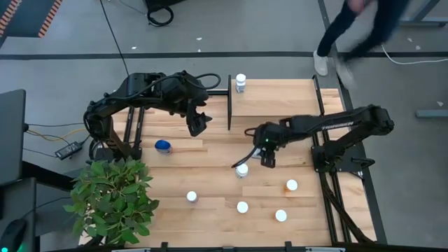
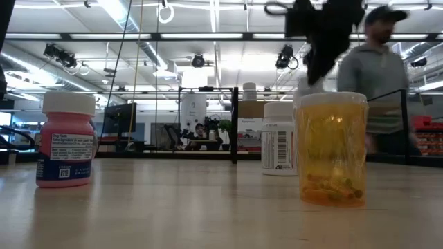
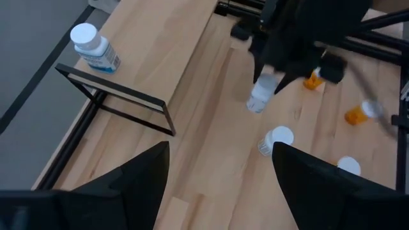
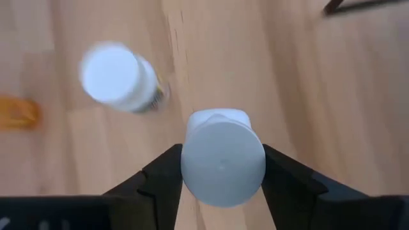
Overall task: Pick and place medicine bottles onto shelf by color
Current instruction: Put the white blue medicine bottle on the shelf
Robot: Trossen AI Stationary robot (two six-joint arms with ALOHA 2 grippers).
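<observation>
Medicine bottles: high view, one on shelf point(image 1: 276, 96) far side point(image 1: 241, 82); six on tabletop point(image 1: 210, 183).

Left wrist view: left gripper point(image 3: 220, 167) fingers released, idle beside shelf.

Right wrist view: right gripper point(image 4: 222, 167) fingers clamp white-capped bottle point(image 4: 222, 166). Judgement: early.

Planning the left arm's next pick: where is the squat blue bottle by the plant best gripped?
On the blue bottle, take the body's sides just under the top, coming straight down. It seems upright, squat and round. Leaves of the plant lie near one side, so close across the free sides.
</observation>
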